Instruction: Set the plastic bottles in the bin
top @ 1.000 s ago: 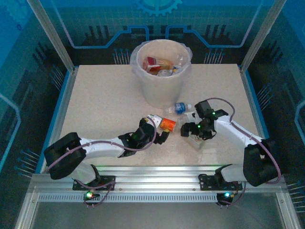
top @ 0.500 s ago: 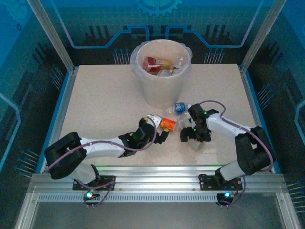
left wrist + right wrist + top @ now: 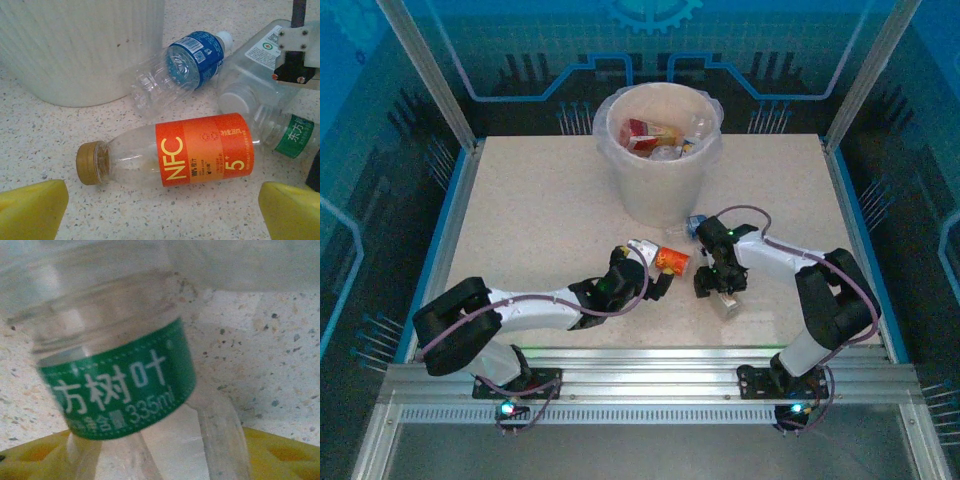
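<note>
Left wrist view is showing an orange-labelled bottle lying on its side on the speckled table, just in front of the bin. Its body is clear and empty, its cap is dull gold and is pointing left, and its label is reading "NFC". The left arm is stretching low across the table to just in front of the bin. The left gripper is hanging spread wide, its yellow fingertips sitting at either side of the bottle's near flank, and I cannot tell whether they are touching it. Nearer the bin, a blue-labelled bottle is lying slanted, its clear crushed base almost against the bin's ribbed wall and its white cap pointing away. To the right of it, a squarish clear bottle with a white label is lying flat. From above, the right arm is folding back on itself with its elbow out to the right of the bin, and the right gripper is pointing down in front of the bin. Its fingers are flanking a green-labelled bottle, clear with white characters; whether they are pinching it I cannot tell. Other bottles are lying inside the bin.
</note>
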You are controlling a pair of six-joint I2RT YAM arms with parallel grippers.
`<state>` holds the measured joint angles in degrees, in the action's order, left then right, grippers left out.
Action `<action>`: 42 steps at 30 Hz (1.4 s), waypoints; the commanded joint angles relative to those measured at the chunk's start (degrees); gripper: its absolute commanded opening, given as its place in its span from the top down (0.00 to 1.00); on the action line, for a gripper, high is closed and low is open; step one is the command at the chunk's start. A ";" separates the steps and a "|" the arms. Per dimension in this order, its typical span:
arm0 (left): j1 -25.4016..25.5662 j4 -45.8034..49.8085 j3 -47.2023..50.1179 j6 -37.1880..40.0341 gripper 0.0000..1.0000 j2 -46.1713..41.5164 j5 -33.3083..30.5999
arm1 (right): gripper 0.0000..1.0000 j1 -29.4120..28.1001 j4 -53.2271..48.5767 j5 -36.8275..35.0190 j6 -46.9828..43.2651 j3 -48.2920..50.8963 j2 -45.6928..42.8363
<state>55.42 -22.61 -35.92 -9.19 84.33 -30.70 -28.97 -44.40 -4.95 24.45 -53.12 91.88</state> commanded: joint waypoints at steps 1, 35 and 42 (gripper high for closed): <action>0.49 -0.52 -1.26 -1.62 0.01 -0.73 -1.83 | 0.42 -1.13 -2.94 -1.25 -0.42 -1.73 -1.22; 0.44 -5.35 3.37 -5.49 0.01 -7.12 -9.19 | 0.74 0.44 -5.05 4.47 -6.30 -48.00 -11.56; 0.40 -9.05 3.75 -5.38 0.01 -6.82 -10.84 | 0.73 2.26 -2.26 8.14 -5.08 -63.36 1.63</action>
<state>55.42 -27.88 -32.75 -13.63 78.35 -39.22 -27.92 -48.38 0.51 19.62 -111.68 89.60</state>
